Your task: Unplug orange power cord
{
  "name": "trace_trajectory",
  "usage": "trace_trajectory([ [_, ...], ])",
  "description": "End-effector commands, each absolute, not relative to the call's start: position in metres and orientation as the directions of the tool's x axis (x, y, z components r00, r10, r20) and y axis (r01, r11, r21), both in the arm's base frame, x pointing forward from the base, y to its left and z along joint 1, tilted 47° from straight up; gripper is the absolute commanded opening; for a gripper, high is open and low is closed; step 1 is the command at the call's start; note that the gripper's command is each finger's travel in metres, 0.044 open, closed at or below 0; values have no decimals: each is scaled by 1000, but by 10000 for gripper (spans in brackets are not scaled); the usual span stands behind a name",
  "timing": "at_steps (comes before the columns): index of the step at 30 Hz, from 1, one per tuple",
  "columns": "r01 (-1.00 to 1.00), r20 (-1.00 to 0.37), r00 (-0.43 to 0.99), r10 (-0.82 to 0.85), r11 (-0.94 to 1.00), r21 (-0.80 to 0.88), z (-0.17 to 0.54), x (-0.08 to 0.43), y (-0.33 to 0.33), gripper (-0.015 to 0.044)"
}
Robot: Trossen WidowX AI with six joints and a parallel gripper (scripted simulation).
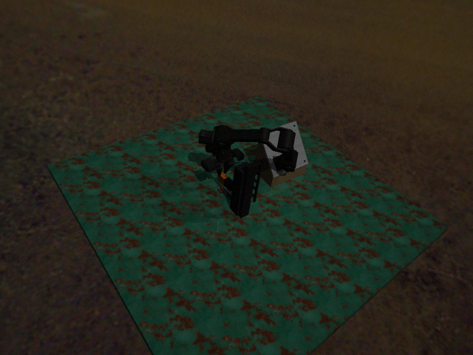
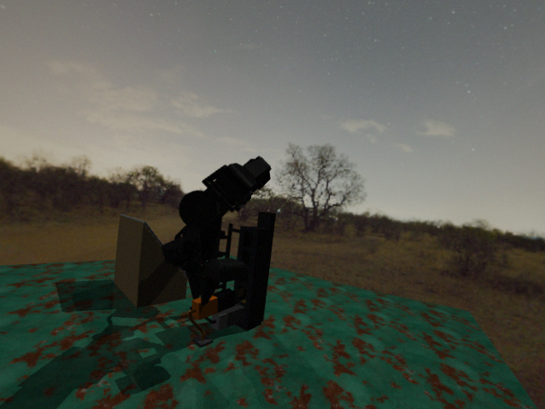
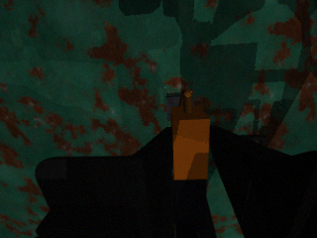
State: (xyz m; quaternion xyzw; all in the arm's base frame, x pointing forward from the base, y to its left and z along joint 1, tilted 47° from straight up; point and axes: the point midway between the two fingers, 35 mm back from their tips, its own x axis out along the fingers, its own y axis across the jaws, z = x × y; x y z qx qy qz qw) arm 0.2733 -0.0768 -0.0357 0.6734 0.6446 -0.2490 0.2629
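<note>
The claw (image 1: 222,171) (image 2: 200,297) (image 3: 190,132) pinches the orange plug (image 1: 224,175) (image 2: 205,308) (image 3: 191,149) between its fingertips. In the top view, the plug is nearer the table's (image 1: 229,286) (image 2: 317,352) (image 3: 64,99) far corner than its right corner.

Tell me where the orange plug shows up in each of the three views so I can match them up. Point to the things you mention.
Top: orange plug (image 1: 223,175) (image 2: 204,307) (image 3: 191,149), a small patch just left of the frame's centre.
Exterior: low, left of centre.
Wrist: right of centre, slightly below mid-height.
Shared landmark: the green mat with rust-red blotches (image 1: 229,267) (image 2: 307,352) (image 3: 50,109).

one arm (image 1: 246,135) (image 2: 200,233), one orange plug (image 1: 223,175) (image 2: 204,308) (image 3: 191,149)
</note>
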Motion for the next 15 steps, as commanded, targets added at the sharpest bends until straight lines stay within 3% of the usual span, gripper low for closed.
trace_trajectory([
  [1, 999, -684, 45, 728, -22, 42, -31, 277, -71, 105],
  [13, 999, -686, 45, 727, -22, 42, -38, 279, -81, 420],
  [15, 999, -687, 46, 726, -23, 43, -47, 279, -95, 440],
])
